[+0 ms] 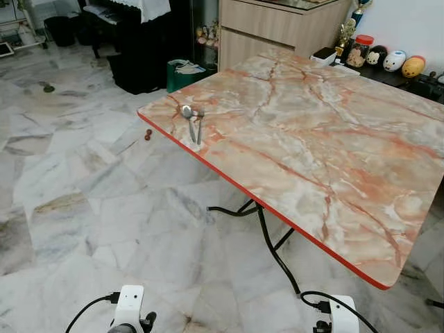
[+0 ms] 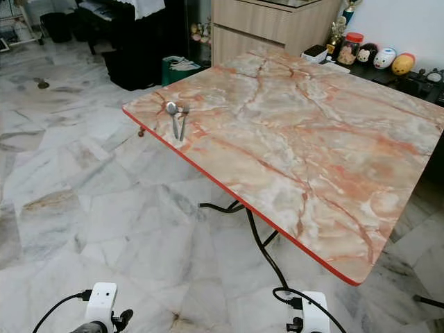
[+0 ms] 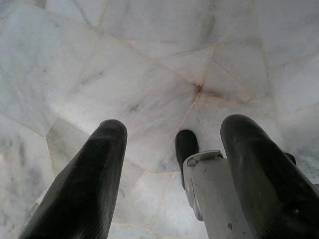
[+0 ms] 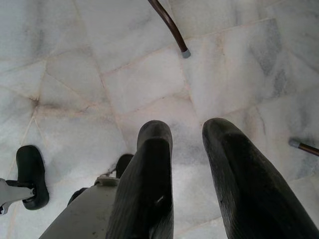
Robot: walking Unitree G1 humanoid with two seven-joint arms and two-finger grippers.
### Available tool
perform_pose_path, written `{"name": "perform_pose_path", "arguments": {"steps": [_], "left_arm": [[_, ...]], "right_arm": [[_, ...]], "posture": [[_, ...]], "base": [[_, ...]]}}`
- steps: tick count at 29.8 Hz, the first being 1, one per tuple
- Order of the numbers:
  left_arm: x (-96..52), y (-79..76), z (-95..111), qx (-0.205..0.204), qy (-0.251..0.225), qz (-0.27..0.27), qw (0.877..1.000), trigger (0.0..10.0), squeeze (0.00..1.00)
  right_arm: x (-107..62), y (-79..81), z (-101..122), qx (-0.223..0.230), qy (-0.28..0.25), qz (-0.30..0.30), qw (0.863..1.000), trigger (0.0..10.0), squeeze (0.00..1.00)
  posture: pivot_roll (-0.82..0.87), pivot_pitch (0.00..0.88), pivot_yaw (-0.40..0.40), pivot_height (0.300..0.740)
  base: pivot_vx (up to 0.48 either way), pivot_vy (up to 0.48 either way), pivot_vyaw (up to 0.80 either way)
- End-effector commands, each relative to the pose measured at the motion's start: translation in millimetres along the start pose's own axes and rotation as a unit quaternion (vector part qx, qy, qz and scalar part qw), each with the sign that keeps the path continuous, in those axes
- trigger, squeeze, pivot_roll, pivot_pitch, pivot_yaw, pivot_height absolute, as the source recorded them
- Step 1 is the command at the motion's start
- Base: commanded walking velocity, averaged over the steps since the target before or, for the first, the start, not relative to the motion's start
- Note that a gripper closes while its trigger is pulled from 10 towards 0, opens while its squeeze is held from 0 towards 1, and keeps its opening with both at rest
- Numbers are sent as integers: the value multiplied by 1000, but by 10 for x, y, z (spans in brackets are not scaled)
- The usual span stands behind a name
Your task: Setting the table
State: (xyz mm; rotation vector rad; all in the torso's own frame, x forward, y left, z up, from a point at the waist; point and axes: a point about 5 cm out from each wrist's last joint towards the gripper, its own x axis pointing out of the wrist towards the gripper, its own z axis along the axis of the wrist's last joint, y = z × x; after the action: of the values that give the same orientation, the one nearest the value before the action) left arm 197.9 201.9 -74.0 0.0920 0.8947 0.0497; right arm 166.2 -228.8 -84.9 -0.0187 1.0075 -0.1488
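The table [image 1: 326, 159], a folding type with a pink-veined marble-pattern top and a red edge, is standing on a pale marble floor [image 1: 90, 208] on black metal legs [image 1: 267, 239]. A spoon [image 1: 187, 114] and a fork [image 1: 199, 125] are lying side by side, touching or nearly so, on the table near its far left corner, just inside the red edge. The rest of the tabletop is showing bare. Beyond the table's far edge, a wooden cabinet [image 1: 277, 28] is standing, and a row of small round figurines [image 1: 395, 62] beside a red-lidded jar [image 1: 360, 50] is sitting on a dark shelf.

Both arms are hanging low, on the near side of the table and well apart from it. The left gripper [image 3: 172, 149] is pointing down at the floor, fingers spread wide and holding nothing. The right gripper [image 4: 187, 149] is likewise pointing at the floor near a table leg foot [image 4: 185, 53], its fingers narrowly parted and empty.
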Motion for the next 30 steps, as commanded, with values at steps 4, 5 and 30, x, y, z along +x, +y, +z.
{"name": "perform_pose_path", "arguments": {"steps": [4, 5, 30], "left_arm": [[-11, 11, -75, 11, 19, 2, 1000, 10000, 0], [-10, 10, -74, 12, 19, 2, 1000, 10000, 0], [4, -18, 1, 17, 5, 0, 1000, 10000, 0]], "right_arm": [[-3, -16, -7, 5, -1, -3, 1000, 10000, 0], [-3, -16, -7, 5, -1, -3, 1000, 10000, 0], [-4, -15, -13, 4, 0, -4, 1000, 10000, 0]], "posture": [[83, 0, -32, 740], [83, 0, -32, 740], [89, 0, -30, 740]], "base": [[0, 207, 0], [0, 285, 0], [0, 300, 0]]}}
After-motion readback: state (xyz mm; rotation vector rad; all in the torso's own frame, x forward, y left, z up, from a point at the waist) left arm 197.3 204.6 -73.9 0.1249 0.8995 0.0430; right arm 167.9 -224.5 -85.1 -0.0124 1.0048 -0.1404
